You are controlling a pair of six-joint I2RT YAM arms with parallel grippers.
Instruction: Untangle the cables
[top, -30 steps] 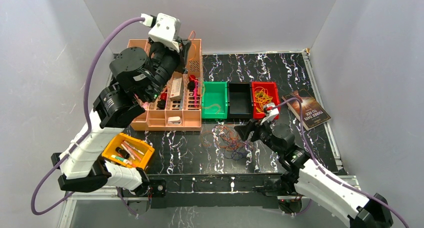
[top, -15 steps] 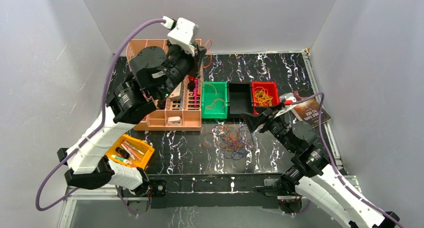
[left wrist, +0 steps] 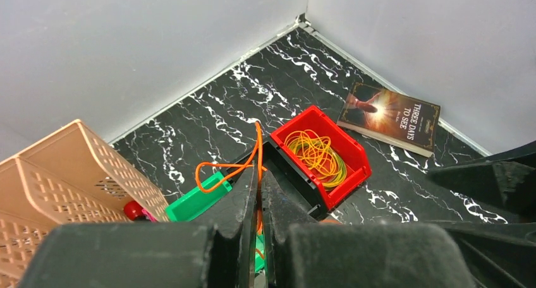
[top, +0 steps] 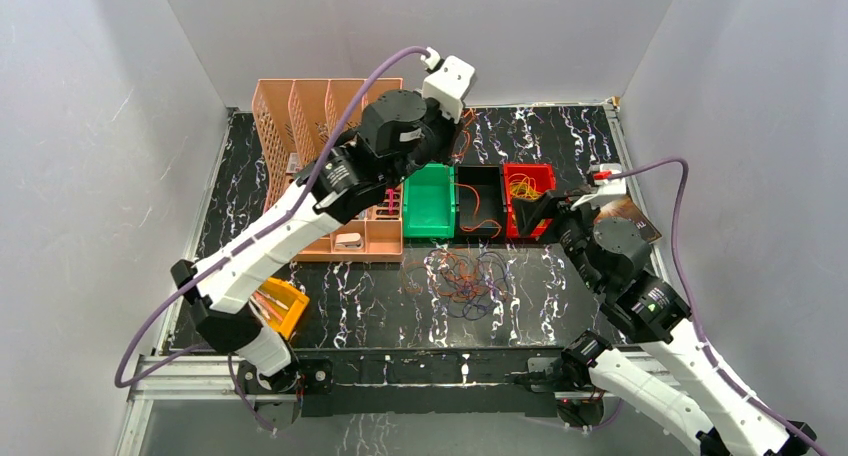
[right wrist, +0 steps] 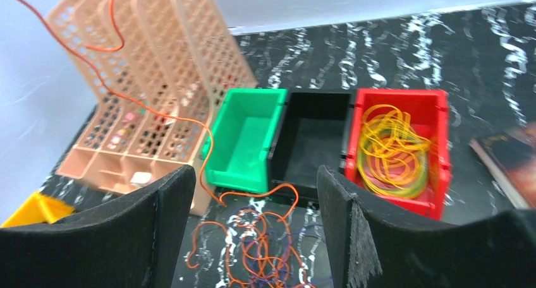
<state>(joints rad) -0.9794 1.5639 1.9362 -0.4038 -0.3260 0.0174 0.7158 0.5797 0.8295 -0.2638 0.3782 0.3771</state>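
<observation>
Orange, red and dark cables [top: 462, 279]: loose tangle on the marbled table [top: 350, 291], at 6 o'clock of the black bin [top: 490, 191]. Right arm [top: 640, 296]: in from 4 o'clock, right jaws spread wide at the red bin's [top: 528, 167] near edge, holding nothing. Yellow and orange loops [top: 524, 188]: coiled inside that bin. Orange cable [left wrist: 258, 143]: pinched in the closed left jaws, high over the black bin, its loose end hanging clear of the tangle.

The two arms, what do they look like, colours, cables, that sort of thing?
Both the left arm and the right arm have white link shells and black round joints. A thick purple cable loops to each wrist. The left gripper and right gripper have black matte fingers.
</observation>
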